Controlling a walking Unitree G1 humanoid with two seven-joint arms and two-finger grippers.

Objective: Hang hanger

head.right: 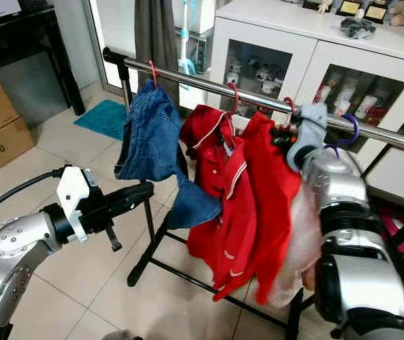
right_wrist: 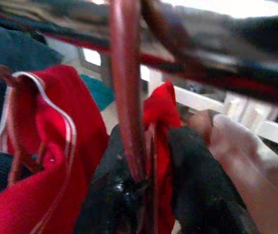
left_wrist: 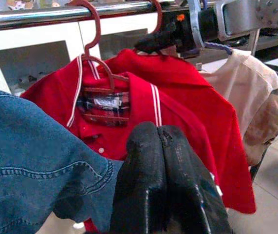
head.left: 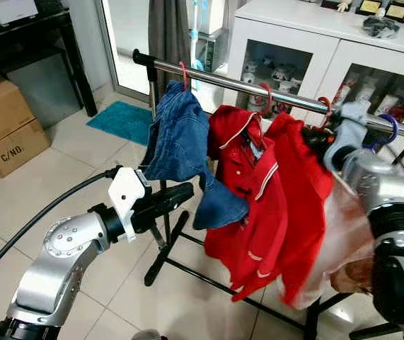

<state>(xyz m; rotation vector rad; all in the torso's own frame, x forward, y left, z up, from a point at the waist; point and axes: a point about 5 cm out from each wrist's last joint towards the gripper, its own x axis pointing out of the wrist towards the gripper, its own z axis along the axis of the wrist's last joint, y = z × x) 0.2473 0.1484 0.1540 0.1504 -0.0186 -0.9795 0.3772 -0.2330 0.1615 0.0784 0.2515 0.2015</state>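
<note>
Item: hanger (right_wrist: pixel 126 97), dark red, carrying a plain red garment (head.left: pixel 304 205). Location: at the chrome rail (head.left: pixel 286 97), its hook at or over the bar, between a red white-trimmed shirt (head.left: pixel 247 205) and a pale peach garment (head.left: pixel 347 248) on a purple hanger (head.left: pixel 389 131). A denim shirt (head.left: pixel 180 152) hung further left.

Right gripper (right_wrist: pixel 143 195): raised to rail height, forearm nearly level, fingers closed on the hanger's neck with red cloth caught between them.

Left gripper (left_wrist: pixel 160 180): held low and forward before the denim shirt, fingers pressed together, holding nothing; elbow bent, forearm roughly level.

Handling note: judged best to confirm the hook sat fully over the bar before opening, then lower slightly so the weight transferred to the rail, and withdraw without dragging the cloth.
</note>
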